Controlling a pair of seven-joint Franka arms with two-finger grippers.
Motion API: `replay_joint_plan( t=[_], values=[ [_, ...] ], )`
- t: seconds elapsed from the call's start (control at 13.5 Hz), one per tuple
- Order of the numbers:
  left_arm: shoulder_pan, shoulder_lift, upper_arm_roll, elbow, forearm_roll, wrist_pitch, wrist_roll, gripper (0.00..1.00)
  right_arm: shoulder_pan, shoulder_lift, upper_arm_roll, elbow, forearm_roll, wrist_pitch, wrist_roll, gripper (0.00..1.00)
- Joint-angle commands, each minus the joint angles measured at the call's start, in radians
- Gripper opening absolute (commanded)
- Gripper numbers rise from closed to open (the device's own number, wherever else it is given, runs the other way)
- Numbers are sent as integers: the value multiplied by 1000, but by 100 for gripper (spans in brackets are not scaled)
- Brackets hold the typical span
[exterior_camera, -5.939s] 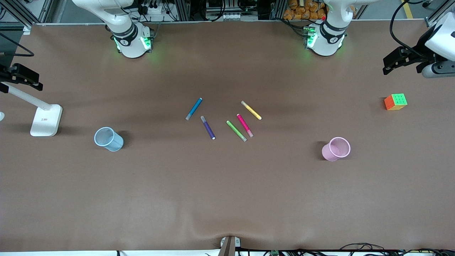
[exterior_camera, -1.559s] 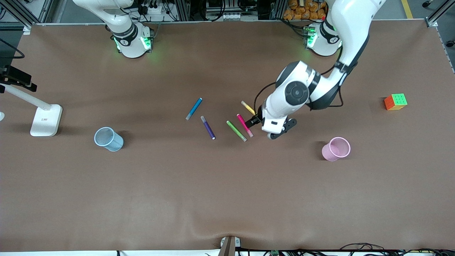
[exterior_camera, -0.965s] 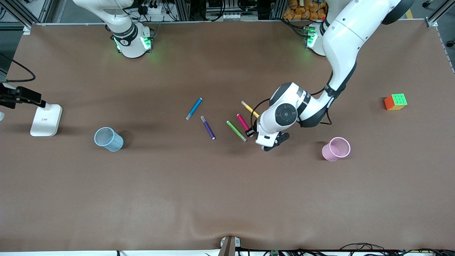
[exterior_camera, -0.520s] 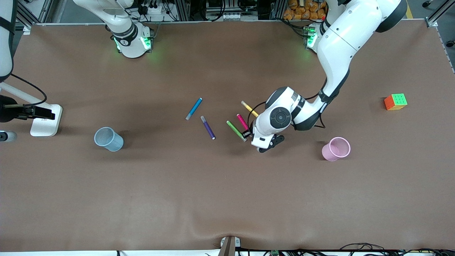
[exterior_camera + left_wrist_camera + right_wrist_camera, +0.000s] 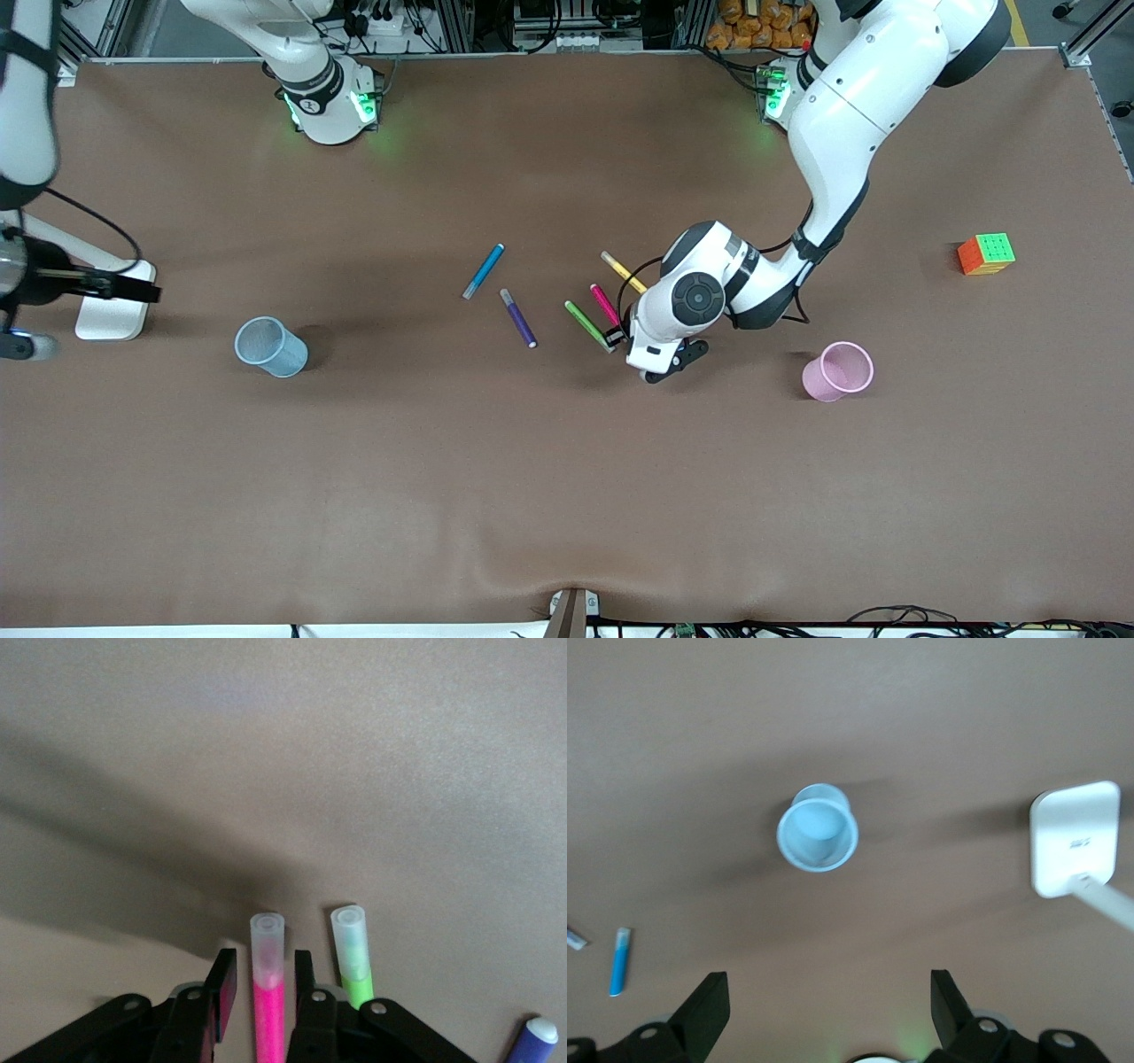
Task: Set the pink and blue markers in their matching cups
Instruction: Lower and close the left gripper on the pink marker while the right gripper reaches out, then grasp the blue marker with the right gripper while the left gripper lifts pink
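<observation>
The pink marker (image 5: 605, 304) lies flat among the other pens at mid-table. My left gripper (image 5: 617, 337) is down at its capped end. In the left wrist view the gripper (image 5: 264, 962) is open, one finger on each side of the pink marker (image 5: 268, 992), with a small gap at both. The blue marker (image 5: 484, 270) lies toward the right arm's end of the pen group. The light blue cup (image 5: 268, 346) stands toward the right arm's end, the pink cup (image 5: 840, 370) toward the left arm's end. My right gripper (image 5: 146, 291) is open and empty, high over the table by the blue cup (image 5: 818, 827).
A green pen (image 5: 586, 322) lies close beside the pink marker, with a purple pen (image 5: 518, 317) and a yellow pen (image 5: 620, 268) nearby. A white stand base (image 5: 111, 319) sits by the blue cup. A colour cube (image 5: 986, 253) sits toward the left arm's end.
My left arm has come in from the table's end and lowered its gripper round the pink marker's capped end. My right arm has swung in over the white stand. The pens have not moved.
</observation>
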State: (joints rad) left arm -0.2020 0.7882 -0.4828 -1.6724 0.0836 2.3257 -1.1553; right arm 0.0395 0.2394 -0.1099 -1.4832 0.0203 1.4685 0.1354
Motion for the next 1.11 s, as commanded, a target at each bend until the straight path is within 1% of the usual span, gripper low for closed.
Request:
replay_joint_plan(
  t=[0.0,0.07,0.15,0.22,0.37,0.59,0.67,0.74,0.82,0.97,1.04],
  values=[
    [-14,26,4,37,19,3,6,31,34,-5,-2,6,79,-31,126,100],
    [-14,28,6,39,18,3,6,26,40,-3,-2,6,98,-30,169,100],
    [-14,31,6,39,18,3,6,24,57,-3,-4,3,99,-28,190,100],
    [-14,31,6,37,19,3,6,24,75,-3,-4,-2,98,-25,210,100],
    [-14,32,6,37,19,3,6,23,109,4,-4,-17,99,-11,317,100],
    [-14,40,6,37,19,3,6,23,195,37,-4,-43,101,41,482,100],
    [-16,40,6,37,19,3,6,14,221,43,-4,-64,104,73,530,100],
    [-16,40,6,37,24,3,8,0,244,46,-2,-106,109,125,576,100],
    [-13,37,6,39,27,3,6,0,264,44,-2,-136,121,168,616,100],
    [-7,20,6,37,28,-6,-1,0,308,47,-4,-178,165,206,690,100],
    [1,-9,7,37,31,-26,-1,0,322,49,-2,-215,174,243,726,100]
  ],
)
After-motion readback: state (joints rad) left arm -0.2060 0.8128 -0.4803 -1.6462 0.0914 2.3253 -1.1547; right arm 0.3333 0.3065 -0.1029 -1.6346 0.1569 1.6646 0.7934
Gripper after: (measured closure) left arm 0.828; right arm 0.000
